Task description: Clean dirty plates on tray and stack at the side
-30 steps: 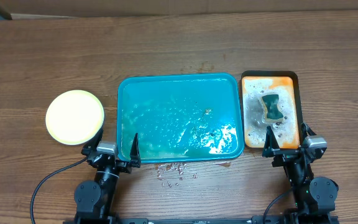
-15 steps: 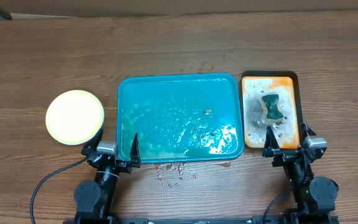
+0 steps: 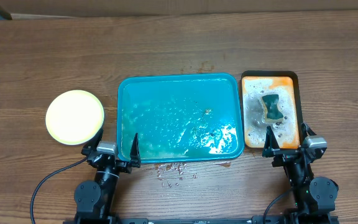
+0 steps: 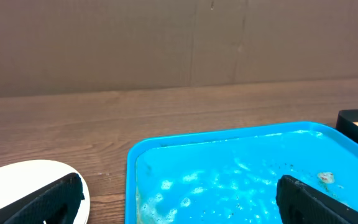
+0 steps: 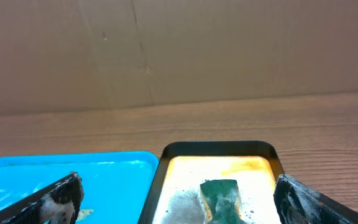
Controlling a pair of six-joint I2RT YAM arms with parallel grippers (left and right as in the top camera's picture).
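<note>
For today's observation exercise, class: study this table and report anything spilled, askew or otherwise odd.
Soapy droplets lie on the table just outside the tray, past its near rim on the robot's side. A few brown specks sit in the tray's suds. The plate at the left looks tidy, and nothing looks askew.

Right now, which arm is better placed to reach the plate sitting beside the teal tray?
Left. The plate lies just beyond the open left gripper; the right gripper sits across the tray.
</note>
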